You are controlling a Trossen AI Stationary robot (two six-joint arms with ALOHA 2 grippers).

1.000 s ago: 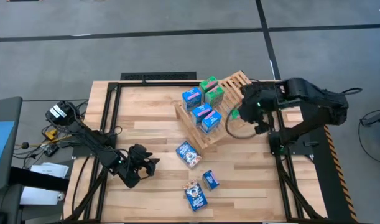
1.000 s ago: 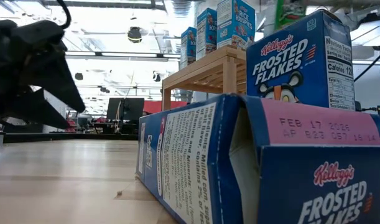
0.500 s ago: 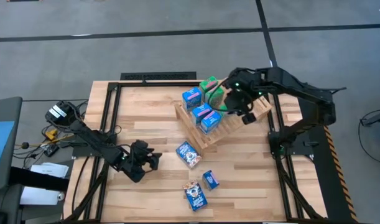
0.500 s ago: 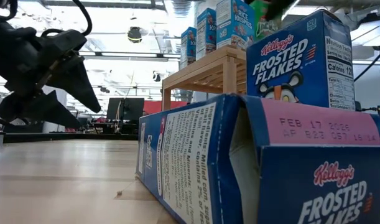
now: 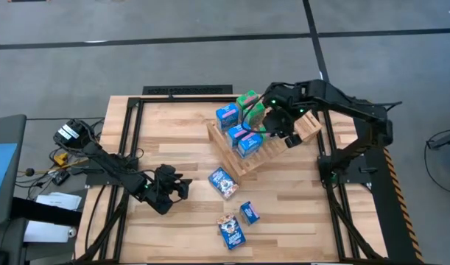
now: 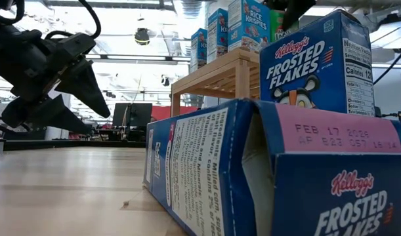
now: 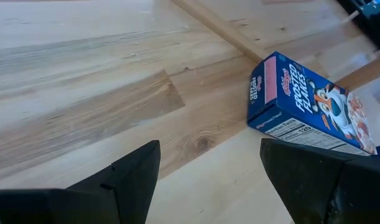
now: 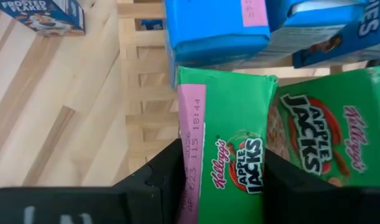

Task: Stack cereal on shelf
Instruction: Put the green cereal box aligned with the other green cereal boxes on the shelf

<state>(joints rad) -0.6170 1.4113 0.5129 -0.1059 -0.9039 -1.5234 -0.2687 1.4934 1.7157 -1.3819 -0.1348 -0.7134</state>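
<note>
The shelf [image 5: 265,136] stands tilted on the table [image 5: 188,140], toward its far right part, and serves as the reference here. The right gripper [image 5: 272,118] is over the shelf's upper end and is clamped on a green Apple Jacks box [image 8: 230,158]; in the right wrist view its two dark fingers [image 8: 158,171] press against both sides of that box. A second green box [image 8: 320,134] lies just beside the held one, and blue boxes [image 8: 217,28] sit on the slats next to it; these are cut off at the frame edge, so their print is only partly legible. In the high view the arm covers the held box almost fully, and five other boxes show on the shelf. Three more boxes lie on the table in front of the shelf: a blue one [image 5: 223,182] nearest its lower edge, a small blue one [image 5: 249,213] farther out, and another [image 5: 231,230] farthest out, near the table's front edge. The left gripper [image 5: 169,190] hangs over the table well to the left of the shelf, with its fingers [image 7: 134,171] spread apart and nothing between them; a Frosted Flakes box [image 7: 308,109] lies flat ahead of it. In the low view a near box [image 6: 272,170] fills the foreground and hides most of the shelf; only one wooden corner [image 6: 220,75] and several box tops show above it.
</note>
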